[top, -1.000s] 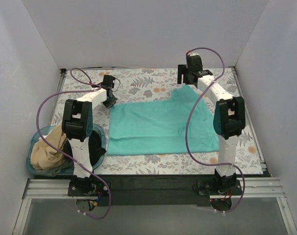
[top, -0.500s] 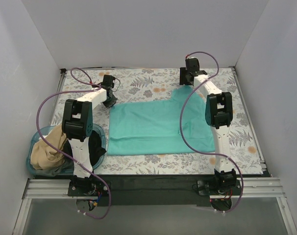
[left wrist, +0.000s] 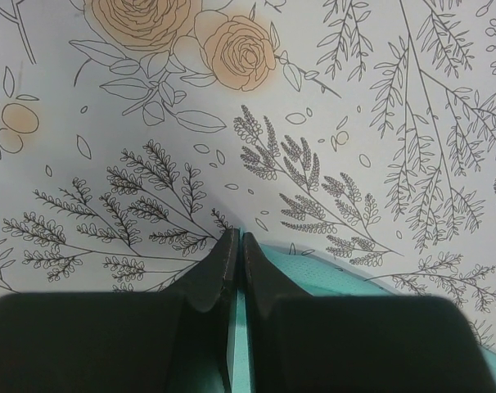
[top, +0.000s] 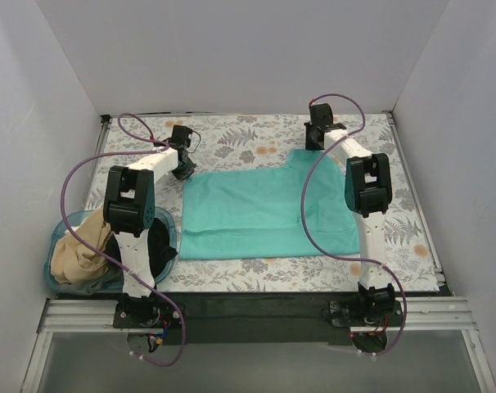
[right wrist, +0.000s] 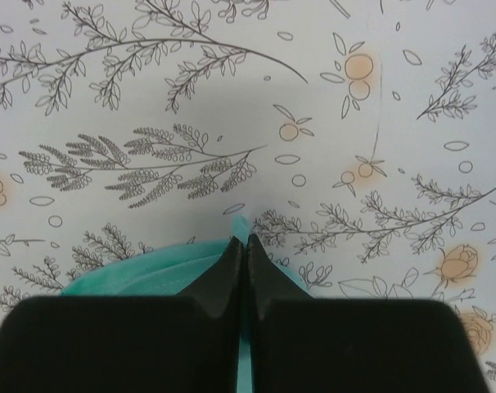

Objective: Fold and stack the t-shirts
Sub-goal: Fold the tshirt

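The teal t-shirt (top: 264,214) lay flat on the flowered surface (top: 232,135). The left claw (left wrist: 235,237) was pinched together on its far left corner and the right claw (right wrist: 241,240) on the far right one, likely so both corners could be drawn over together for a fold. The tan t-shirt (top: 76,258) sat crumpled in the blue basket (top: 48,266). I could read no writing anywhere.

Blue basket (top: 68,219), floral tablecloth (top: 232,135)
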